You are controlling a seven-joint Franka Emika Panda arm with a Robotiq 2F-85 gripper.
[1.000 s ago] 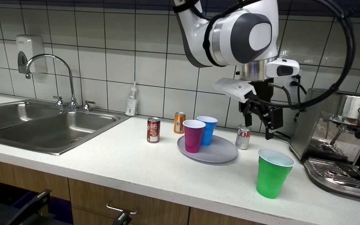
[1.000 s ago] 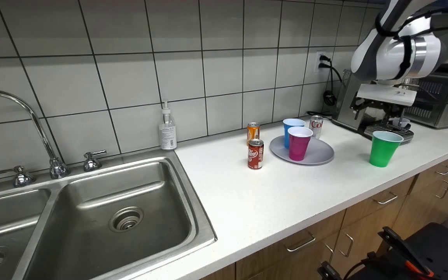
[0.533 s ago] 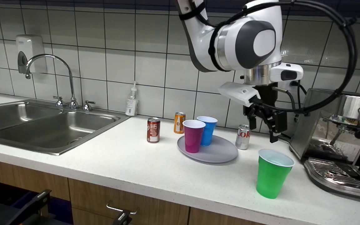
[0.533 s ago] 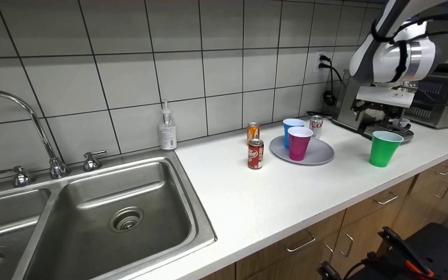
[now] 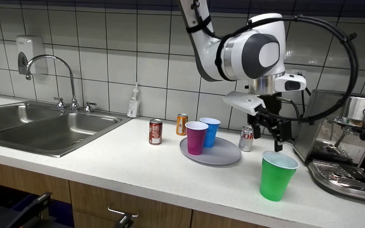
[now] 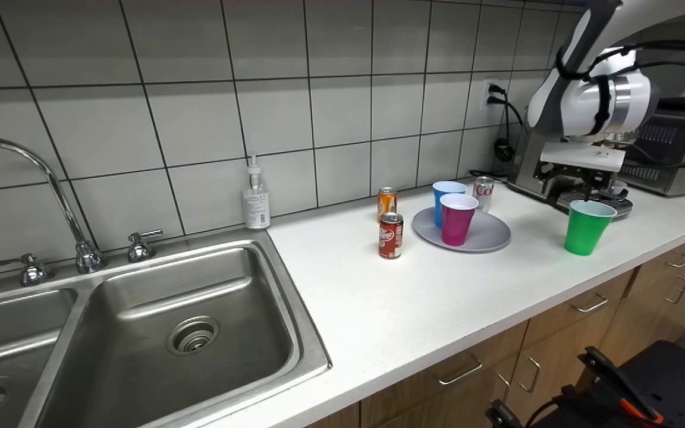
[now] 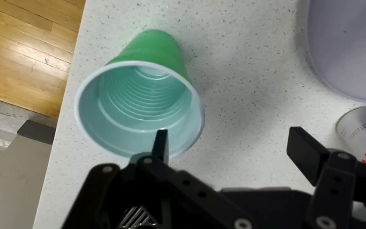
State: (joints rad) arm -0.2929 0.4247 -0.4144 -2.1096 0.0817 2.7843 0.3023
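Green plastic cup (image 5: 277, 177): stood upright on the speckled white tabletop (image 5: 157, 171), just below the end effector (image 7: 229, 141); its rim is crossed by one finger in the wrist view, and whether it is touched cannot be told.
End effector: pointed downward, fingers spread wide, nothing held between them.
Silver Coke can (image 5: 245, 141): stood upright near the end effector, on its other finger's side.
Grey round plate (image 5: 225, 153): laid just beside that can, near the end effector.
Magenta plastic cup (image 5: 196, 141) and blue plastic cup (image 5: 212, 134): both stood upright on the plate, close together.
Orange soda can (image 5: 182, 125) and red Dr Pepper can (image 6: 390, 236): stood upright, well apart from the end effector, beyond the plate.
Stainless-steel espresso machine (image 5: 331, 148): placed near the end effector, on the side away from the plate.
Stainless-steel double sink (image 5: 90, 136): set into the tabletop, beyond the cans from the end effector.
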